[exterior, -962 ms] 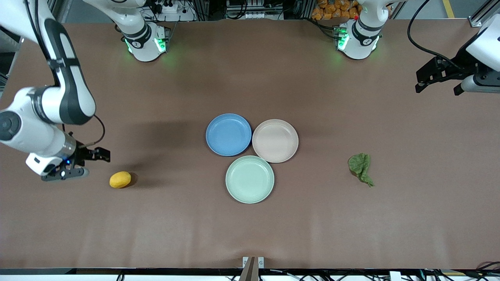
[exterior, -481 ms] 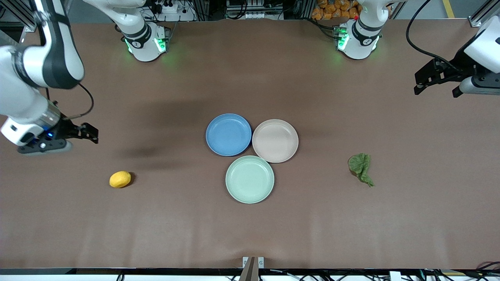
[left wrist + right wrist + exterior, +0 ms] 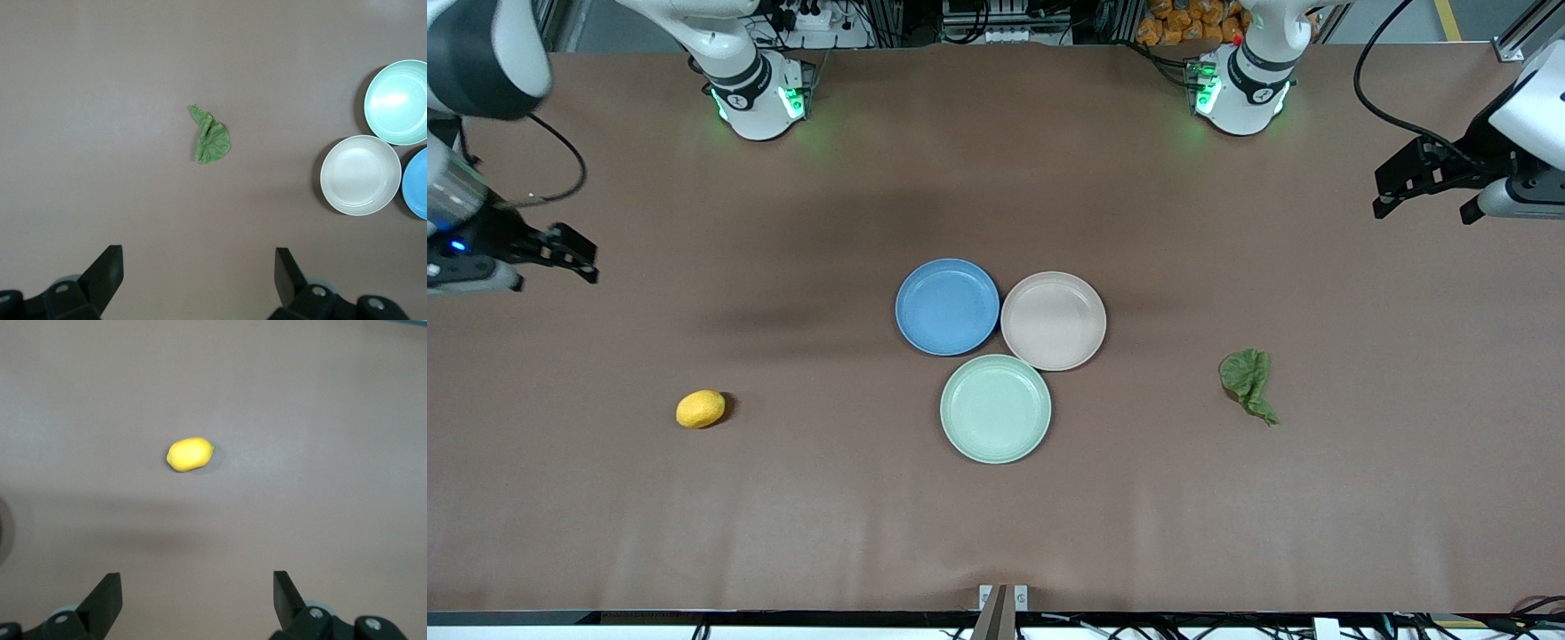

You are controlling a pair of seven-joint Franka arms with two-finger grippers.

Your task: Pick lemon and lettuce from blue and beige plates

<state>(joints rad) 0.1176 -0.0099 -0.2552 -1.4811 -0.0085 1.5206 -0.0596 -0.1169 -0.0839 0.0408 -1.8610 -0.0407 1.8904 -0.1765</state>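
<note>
Yellow lemon (image 3: 701, 409) and lettuce (image 3: 1248, 382) lie on the desk (image 3: 996, 533), plates bare, as the right hand (image 3: 543, 258), spread empty, has pulled away while the left hand (image 3: 1427, 188) waits likewise.

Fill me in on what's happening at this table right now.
Nothing is being held. The lemon lies on the bare table toward the right arm's end, the lettuce leaf toward the left arm's end. The blue plate, beige plate and mint-green plate sit clustered mid-table with nothing on them. The right gripper and left gripper hang open near the table's ends.
</note>
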